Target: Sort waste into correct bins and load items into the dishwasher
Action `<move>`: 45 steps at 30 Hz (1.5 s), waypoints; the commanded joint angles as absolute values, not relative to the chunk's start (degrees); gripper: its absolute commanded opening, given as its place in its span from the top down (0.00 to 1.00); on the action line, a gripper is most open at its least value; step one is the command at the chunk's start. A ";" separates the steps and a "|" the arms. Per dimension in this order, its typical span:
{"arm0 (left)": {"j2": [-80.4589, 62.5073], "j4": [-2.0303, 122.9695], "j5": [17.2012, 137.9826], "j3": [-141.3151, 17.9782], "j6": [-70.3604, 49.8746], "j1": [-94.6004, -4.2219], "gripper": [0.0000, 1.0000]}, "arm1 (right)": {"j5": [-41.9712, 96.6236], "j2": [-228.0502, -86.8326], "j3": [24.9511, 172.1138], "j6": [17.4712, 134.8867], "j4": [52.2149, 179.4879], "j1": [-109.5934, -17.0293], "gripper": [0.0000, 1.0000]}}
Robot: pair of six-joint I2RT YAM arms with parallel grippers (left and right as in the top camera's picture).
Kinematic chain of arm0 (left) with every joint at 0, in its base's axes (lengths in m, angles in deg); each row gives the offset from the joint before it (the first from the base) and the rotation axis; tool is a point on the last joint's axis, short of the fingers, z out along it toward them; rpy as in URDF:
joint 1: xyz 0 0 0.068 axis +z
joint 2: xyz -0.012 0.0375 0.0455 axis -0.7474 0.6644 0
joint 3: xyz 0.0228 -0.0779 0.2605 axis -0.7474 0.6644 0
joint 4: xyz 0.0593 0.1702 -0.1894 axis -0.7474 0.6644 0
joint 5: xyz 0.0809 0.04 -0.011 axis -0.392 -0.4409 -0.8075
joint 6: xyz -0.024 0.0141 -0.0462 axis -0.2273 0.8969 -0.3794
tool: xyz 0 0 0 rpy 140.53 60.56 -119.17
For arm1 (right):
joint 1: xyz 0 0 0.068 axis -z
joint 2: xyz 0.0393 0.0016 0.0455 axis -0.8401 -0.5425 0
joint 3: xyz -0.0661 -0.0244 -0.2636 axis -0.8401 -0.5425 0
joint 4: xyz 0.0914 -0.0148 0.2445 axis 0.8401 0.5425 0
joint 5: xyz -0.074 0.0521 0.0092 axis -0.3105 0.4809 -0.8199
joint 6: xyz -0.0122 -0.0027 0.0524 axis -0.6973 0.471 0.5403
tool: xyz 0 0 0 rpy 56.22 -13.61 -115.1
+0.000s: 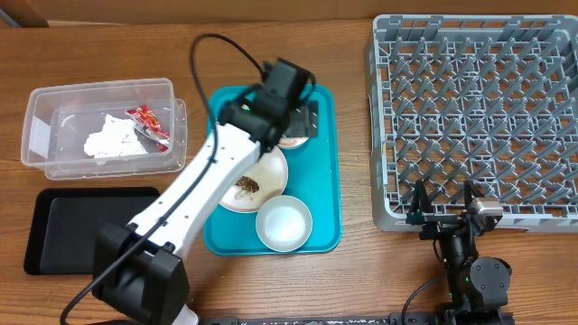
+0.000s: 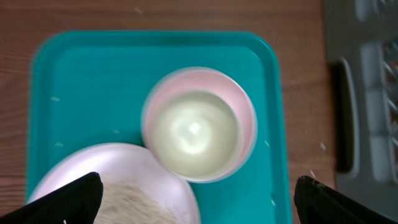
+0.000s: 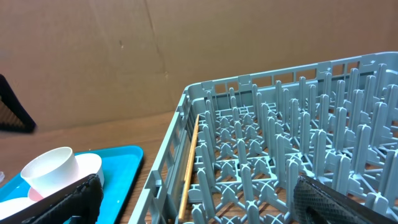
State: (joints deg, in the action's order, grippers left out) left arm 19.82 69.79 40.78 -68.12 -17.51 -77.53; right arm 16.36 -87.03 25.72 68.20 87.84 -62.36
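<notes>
My left gripper (image 2: 198, 190) is wide open and holds nothing. The small white cup (image 2: 196, 130), on the pink saucer (image 2: 247, 109), lies just above it in the wrist frame, centred between the fingers. The right gripper (image 1: 443, 206), open and empty too, waits well apart at the lower right.

The overhead view is bright, evenly lit from above and sharp except around the blurred left arm and gripper. Shadows on the brown wooden bench (image 1: 361, 289) are faint and soft-edged, and the clear rectangular plastic tub (image 1: 99, 87) shows a pale sheen. The left wrist view is smeared all over: the small white cup (image 2: 196, 130) and the teal serving tray (image 2: 93, 74) have soft, doubled edges, with a white glare spot in the cup's bottom. The right wrist view is crisp on the large grey plastic dish rack (image 3: 280, 155).
</notes>
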 commanded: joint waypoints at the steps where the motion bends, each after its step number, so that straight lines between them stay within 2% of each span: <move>1: 19.97 72.63 35.39 -72.88 -17.27 -73.92 0.00 | 16.63 -86.83 25.13 67.85 87.67 -61.95 0.00; 16: 17.59 90.29 29.81 -89.36 -17.31 -63.72 0.00 | 16.63 -86.83 25.13 67.83 87.67 -61.95 0.00; 28: 15.80 106.25 26.29 -89.75 -17.38 -55.89 0.00 | 16.63 -86.83 25.13 67.83 87.67 -61.95 0.00; 36: 15.82 108.04 28.17 -89.56 -16.96 -50.36 0.00 | 16.63 -86.83 25.13 67.83 87.67 -61.95 0.00; 41: 16.76 104.46 28.54 -89.10 -14.89 -46.58 0.00 | 16.63 -86.83 25.13 67.85 87.67 -61.95 0.00; 45: 19.38 103.01 36.02 -89.08 -14.65 -42.12 0.00 | 16.63 -86.83 25.13 67.85 87.67 -61.95 0.00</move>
